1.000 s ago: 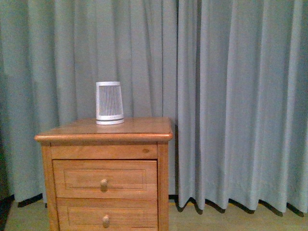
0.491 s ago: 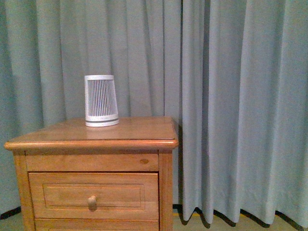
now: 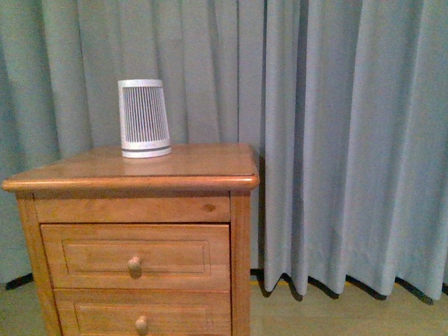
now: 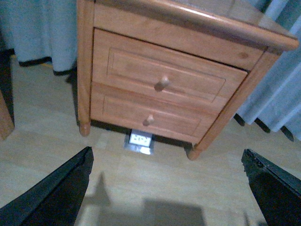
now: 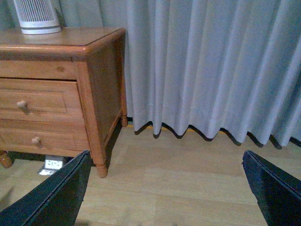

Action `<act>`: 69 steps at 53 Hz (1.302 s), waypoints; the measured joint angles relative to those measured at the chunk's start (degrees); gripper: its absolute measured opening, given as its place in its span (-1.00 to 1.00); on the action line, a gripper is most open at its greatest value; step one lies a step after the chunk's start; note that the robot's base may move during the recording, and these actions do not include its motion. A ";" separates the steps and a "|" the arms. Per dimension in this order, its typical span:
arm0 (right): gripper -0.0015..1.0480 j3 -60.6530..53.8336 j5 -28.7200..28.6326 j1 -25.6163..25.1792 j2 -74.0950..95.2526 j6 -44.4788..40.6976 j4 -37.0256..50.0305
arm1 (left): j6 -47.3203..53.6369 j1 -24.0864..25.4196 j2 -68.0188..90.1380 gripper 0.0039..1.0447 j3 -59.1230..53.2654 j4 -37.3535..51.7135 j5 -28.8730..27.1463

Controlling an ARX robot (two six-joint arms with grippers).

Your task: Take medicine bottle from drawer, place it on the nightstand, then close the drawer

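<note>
Fig.: start of task, nothing done as far as I can see. Nightstand [image 3: 203,164] stands front-left of the rig, against a grey-blue curtain [image 3: 336,140].

(a) Upper drawer [image 3: 84,255] is fully shut, front flush w/ the frame, knob [image 3: 134,265] untouched. The lower drawer [image 3: 182,315] is likewise shut.

(b) Medicine bottle: not visible in any view. I judge it is inside the shut upper drawer, but contents are hidden, so unconfirmed.

(c) Top surface carries only a striped white-grey device [image 3: 143,117], upright, toward the back-left. There is bare wood beside it for the bottle.

(d) Left gripper [image 4: 165,155] has its fingers spread wide, holding nothing, low and well apart from the knob. Right gripper [image 5: 165,155] is also spread and empty, off to the cabinet's right side.

Left to do: pull drawer, lift bottle, set on top, push drawer shut.
</note>
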 joint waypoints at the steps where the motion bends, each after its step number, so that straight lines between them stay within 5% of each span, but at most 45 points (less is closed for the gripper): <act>1: 0.87 0.00 0.00 0.00 0.00 0.00 0.00 | 0.31 -0.35 3.41 0.87 1.46 2.14 -0.31; 6: 0.87 0.00 0.00 0.00 0.00 0.00 0.00 | 1.68 -1.79 18.49 0.87 9.03 8.57 -1.86; 24: 0.87 0.00 0.00 0.00 0.00 0.00 0.00 | 3.13 -7.43 48.96 0.87 35.28 9.27 -5.97; 45: 0.87 0.00 0.00 0.00 0.00 0.00 0.00 | 4.02 -12.04 69.40 0.87 55.04 10.43 -5.09; 69: 0.87 0.00 0.00 0.00 0.00 0.00 0.00 | 12.33 -11.98 84.26 0.87 70.40 11.56 -8.11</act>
